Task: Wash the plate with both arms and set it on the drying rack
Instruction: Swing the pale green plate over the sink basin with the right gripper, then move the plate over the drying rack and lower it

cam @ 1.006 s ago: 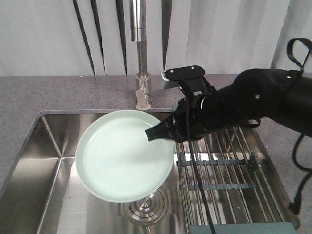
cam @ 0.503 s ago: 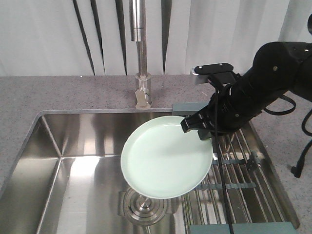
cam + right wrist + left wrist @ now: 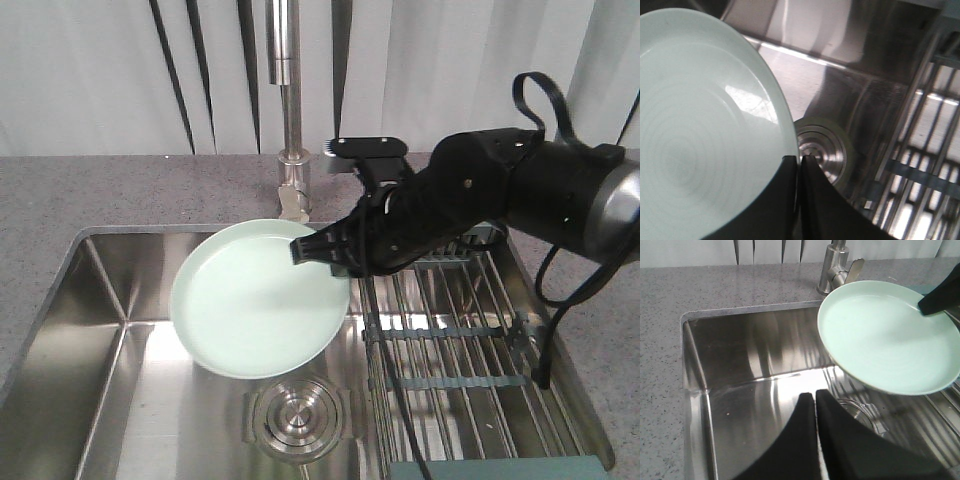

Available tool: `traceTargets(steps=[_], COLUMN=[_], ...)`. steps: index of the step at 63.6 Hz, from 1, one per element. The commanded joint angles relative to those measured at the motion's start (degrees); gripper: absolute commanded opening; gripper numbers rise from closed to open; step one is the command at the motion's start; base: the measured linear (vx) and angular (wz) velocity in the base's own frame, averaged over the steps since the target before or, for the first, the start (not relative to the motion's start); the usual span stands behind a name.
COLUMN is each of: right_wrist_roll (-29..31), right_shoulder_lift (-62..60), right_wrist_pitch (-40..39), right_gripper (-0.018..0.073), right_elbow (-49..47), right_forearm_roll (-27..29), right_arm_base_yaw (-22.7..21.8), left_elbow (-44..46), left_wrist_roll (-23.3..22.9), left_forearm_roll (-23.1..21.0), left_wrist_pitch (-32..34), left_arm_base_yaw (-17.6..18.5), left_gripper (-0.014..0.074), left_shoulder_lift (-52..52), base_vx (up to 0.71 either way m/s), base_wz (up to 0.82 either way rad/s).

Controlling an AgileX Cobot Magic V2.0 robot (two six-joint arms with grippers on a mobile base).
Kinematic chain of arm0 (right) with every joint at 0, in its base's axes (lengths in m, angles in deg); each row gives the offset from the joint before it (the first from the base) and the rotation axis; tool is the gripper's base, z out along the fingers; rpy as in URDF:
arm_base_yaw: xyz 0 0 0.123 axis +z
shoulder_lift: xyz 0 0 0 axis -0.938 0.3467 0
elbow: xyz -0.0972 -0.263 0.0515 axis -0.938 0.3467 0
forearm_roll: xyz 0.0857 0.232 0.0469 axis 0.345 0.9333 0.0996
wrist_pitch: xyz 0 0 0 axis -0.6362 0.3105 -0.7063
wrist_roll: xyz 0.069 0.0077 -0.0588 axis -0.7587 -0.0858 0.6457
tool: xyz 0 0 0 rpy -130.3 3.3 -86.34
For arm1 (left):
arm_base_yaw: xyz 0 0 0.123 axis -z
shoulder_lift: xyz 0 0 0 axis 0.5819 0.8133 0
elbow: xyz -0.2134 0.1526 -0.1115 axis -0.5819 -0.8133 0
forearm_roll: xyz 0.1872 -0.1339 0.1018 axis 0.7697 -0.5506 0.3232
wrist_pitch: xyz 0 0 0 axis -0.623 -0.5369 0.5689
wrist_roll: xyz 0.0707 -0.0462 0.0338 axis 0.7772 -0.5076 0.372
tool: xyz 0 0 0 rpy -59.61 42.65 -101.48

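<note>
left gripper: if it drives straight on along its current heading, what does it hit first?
Likely the bare sink floor: the left gripper, jaws together, points down into it. The plate hangs off to its right, out of that line. Depth is hard to judge.

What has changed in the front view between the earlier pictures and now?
The right gripper, shut on the rim of the plate throughout, swung it toward the drying rack half a second ago, then brought it back over the sink. The rack and the faucet stayed in place.
</note>
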Motion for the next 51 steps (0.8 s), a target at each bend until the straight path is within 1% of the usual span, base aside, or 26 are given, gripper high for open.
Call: traceTargets(steps=[1, 6, 12, 15, 20, 23, 27, 32, 35, 39, 42, 46, 51], right_wrist_roll=[0.17, 2.09, 5.29, 5.95, 6.25, 6.25, 6.25, 5.83, 4.79, 3.73, 3.72, 3.42, 2.00], right_shoulder_lift=[-3.34, -4.71, -7.47, -8.93, -11.58, -12.98, -13.84, -13.26, -12.01, -9.93, -8.29, -6.07, -4.43], right_wrist_pitch=[1.13, 6.95, 13.31, 15.46, 16.39, 14.71, 9.78, 2.27, -1.76, -5.90, -7.84, -8.25, -6.60], right_gripper=[-0.0001, -0.0001, -0.0001, -0.0001, -0.0001, -0.0001, -0.0001, -0.0001, -0.0001, -0.0001, -0.0001, -0.0001, -0.0001], right_elbow=[-1.98, -1.98, -1.37, -0.48, 2.21, 4.43, 7.10, 8.45, 8.16, 6.90, 5.31, 3.10, 0.05], right_forearm_roll=[-1.05, -3.05, -4.31, -3.36, -0.64, 1.41, 2.86, 2.93, 2.93, 2.93, 1.51, -1.19, -6.45], right_arm_base_yaw=[-4.11, -6.18, -6.69, -6.20, -4.28, -1.49, 1.83, 6.06, 7.11, 7.10, 6.63, 5.12, 2.21], left_elbow=[1.41, 1.41, 1.41, 1.41, 1.41, 1.41, 1.41, 1.41, 1.41, 1.41, 1.41, 1.41, 1.41], left_wrist_roll=[-0.48, -0.48, -0.48, -0.48, -0.48, -0.48, -0.48, -0.48, -0.48, -0.48, -0.48, -0.48, -0.48], left_forearm_roll=[-2.01, -2.01, -1.95, -1.95, -1.95, -2.01, -2.01, -2.01, -2.01, -2.01, -2.01, -2.01, -1.95], left_wrist_pitch=[2.91, 2.91, 2.93, 2.93, 2.98, 3.03, 3.03, 3.03, 2.97, 2.97, 2.97, 2.97, 2.97], left_arm_base_yaw=[-0.20, -0.20, -0.20, -0.20, -0.20, -0.20, -0.20, -0.20, -0.20, -0.20, -0.20, -0.20, -0.20], left_gripper=[-0.0006, -0.0006, -0.0006, -0.0006, -0.0006, -0.0006, -0.0006, -0.0006, -0.0006, -0.0006, -0.0006, -0.0006, -0.0006], left_shoulder_lift=[0.41, 0.41, 0.41, 0.41, 0.41, 0.41, 0.41, 0.41, 0.41, 0.41, 0.41, 0.41, 0.41], base_vx=[0.00, 0.00, 0.00, 0.00, 0.00, 0.00, 0.00, 0.00, 0.00, 0.00, 0.00, 0.00, 0.00], base_wz=[0.00, 0.00, 0.00, 0.00, 0.00, 0.00, 0.00, 0.00, 0.00, 0.00, 0.00, 0.00, 0.00])
